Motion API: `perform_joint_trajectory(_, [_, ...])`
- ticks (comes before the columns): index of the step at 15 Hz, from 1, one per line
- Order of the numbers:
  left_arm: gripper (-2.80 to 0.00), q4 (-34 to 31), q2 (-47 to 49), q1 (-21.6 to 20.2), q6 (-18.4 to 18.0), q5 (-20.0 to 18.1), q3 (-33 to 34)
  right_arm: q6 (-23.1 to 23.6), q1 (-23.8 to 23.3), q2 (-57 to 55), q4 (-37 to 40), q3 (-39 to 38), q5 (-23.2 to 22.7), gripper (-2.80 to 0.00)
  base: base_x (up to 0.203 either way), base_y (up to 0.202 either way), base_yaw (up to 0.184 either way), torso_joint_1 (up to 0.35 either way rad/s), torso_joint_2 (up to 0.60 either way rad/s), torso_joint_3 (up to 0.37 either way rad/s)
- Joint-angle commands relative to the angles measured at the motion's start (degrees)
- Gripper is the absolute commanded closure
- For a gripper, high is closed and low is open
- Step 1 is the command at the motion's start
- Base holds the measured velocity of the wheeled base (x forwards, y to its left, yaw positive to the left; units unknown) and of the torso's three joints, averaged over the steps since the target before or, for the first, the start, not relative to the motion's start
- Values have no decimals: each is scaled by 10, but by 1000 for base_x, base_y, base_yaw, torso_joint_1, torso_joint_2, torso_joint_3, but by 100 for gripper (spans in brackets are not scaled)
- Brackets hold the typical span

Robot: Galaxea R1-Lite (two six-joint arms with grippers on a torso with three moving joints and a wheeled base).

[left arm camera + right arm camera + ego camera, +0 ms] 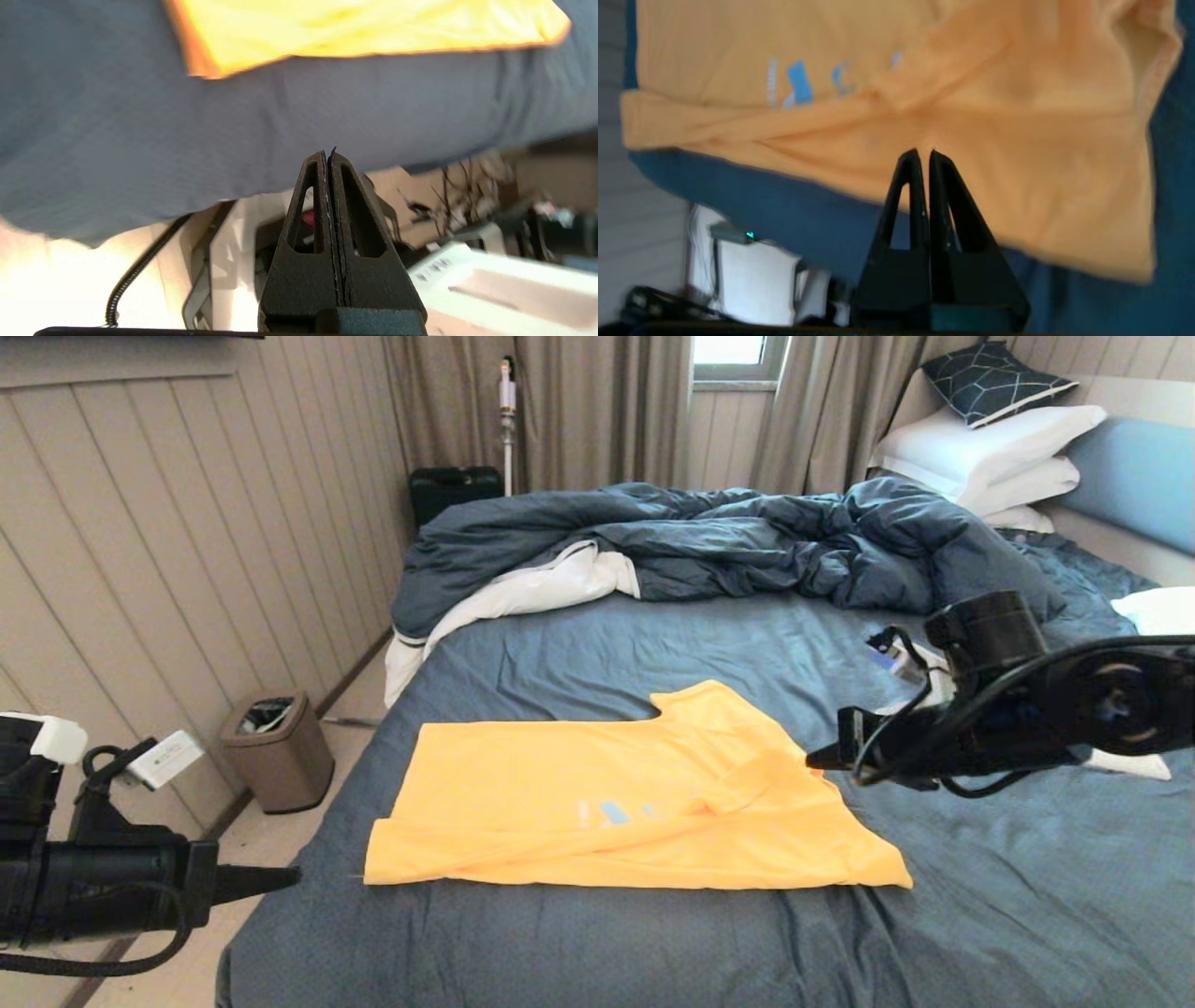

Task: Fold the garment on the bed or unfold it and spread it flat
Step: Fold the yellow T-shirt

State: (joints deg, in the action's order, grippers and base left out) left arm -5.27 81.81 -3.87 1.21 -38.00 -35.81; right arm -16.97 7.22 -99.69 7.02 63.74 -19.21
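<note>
The bright yellow T-shirt (616, 798) lies on the dark blue-grey bed (934, 933), folded lengthwise, with part of its pale blue print (798, 86) showing. A sleeve is folded over the body on the right side. My right gripper (814, 758) hovers shut and empty at the shirt's right edge, above the fabric (1017, 140). My left gripper (285, 877) is shut and empty, off the bed's left side, short of the shirt's near left corner (205, 70).
A rumpled dark blue duvet (728, 541) with white lining fills the far half of the bed. White pillows (990, 453) lean on the light blue headboard (1139, 476). A brown bin (275, 747) stands on the floor to the left.
</note>
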Motion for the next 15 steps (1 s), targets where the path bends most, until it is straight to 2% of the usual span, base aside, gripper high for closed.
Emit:
perform_joint_trajectory(1, [0, -23, 2, 49, 5, 7, -29, 6, 31, 107, 17, -70, -2, 0, 0, 0, 0, 0, 0, 0])
perform_joint_trajectory(3, [0, -38, 13, 119, 14, 46, -51, 9, 45, 135, 24, -112, -4, 0, 0, 0, 0, 0, 0, 0])
perform_joint_trajectory(5, [0, -44, 35, 203, 35, 83, -76, 11, 41, 126, 15, -124, -6, 0, 0, 0, 0, 0, 0, 0])
perform_joint_trajectory(6, [0, -47, 59, 244, 61, 97, -99, 11, 40, 123, -8, -135, -6, 0, 0, 0, 0, 0, 0, 0])
perform_joint_trajectory(8, [0, -53, 119, 297, 111, 108, -144, 11, 38, 120, -71, -169, -7, 0, 0, 0, 0, 0, 0, 0])
perform_joint_trajectory(10, [0, -60, 184, 337, 127, 117, -190, 11, 34, 117, -128, -200, -7, 0, 0, 0, 0, 0, 0, 0])
perform_joint_trajectory(12, [0, -63, 247, 362, 133, 144, -248, 16, 32, 132, -146, -221, -5, 0, 0, 0, 0, 0, 0, 0])
perform_joint_trajectory(15, [0, -68, 323, 375, 137, 162, -340, 18, 33, 146, -148, -236, -7, 0, 0, 0, 0, 0, 0, 0])
